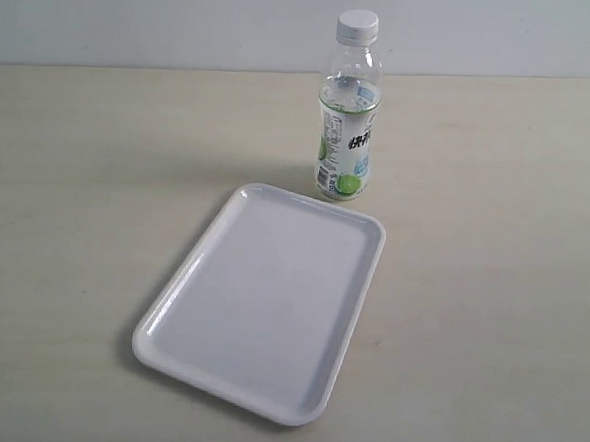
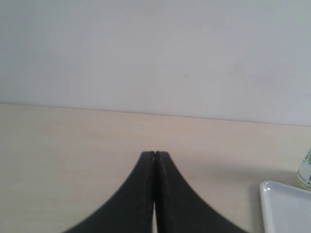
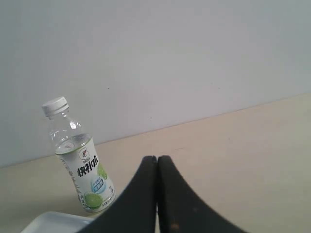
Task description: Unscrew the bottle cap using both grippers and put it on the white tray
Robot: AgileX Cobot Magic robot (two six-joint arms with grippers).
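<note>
The clear bottle (image 1: 347, 134) with its white-and-green lime label stands upright on the table just behind the white tray (image 1: 260, 299). The ribbed white cap (image 1: 357, 24) sits on the bottle's neck. No arm shows in the exterior view. In the left wrist view my left gripper (image 2: 155, 153) is shut with nothing in it, and a tray corner (image 2: 284, 206) and a sliver of the bottle (image 2: 306, 170) lie off to one side. My right gripper (image 3: 157, 158) is shut and empty too.
A pale wooden table (image 1: 78, 168) runs back to a plain white wall (image 1: 137, 16). A tray corner (image 3: 53, 223) shows in the right wrist view beside the bottle's base.
</note>
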